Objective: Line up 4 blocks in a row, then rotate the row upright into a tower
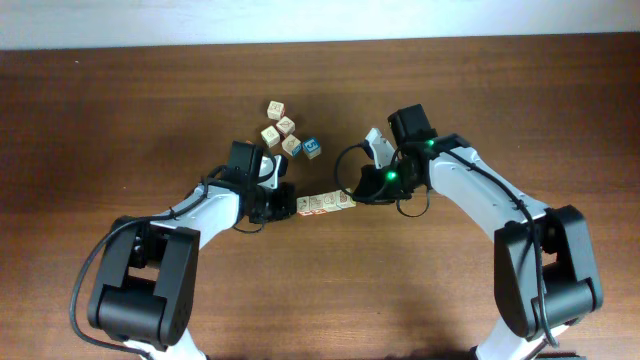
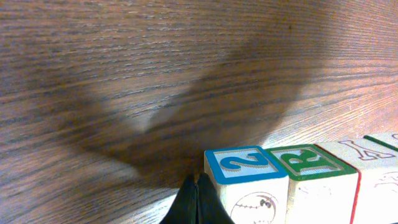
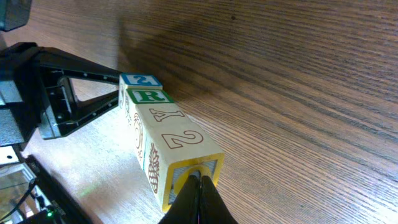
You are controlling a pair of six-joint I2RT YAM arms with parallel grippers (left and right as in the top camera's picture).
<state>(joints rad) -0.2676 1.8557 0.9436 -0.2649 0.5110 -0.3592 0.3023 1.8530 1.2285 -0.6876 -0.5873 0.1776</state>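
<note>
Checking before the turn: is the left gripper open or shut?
Shut: the left gripper shows both fingers pressed together, its tip beside the blue 2 block.

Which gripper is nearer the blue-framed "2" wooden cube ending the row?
Left. The left gripper sits against the blue-framed cube; the right gripper is at the row's opposite end, against the yellow-framed cube.

We see a table (image 1: 120, 120) of dark brown wood, grain plain, finish a soft sheen; the blocks (image 3: 165, 130) are pale matt wood with painted faces; the right arm (image 1: 475, 185) wears smooth, slightly glossy white plastic.
</note>
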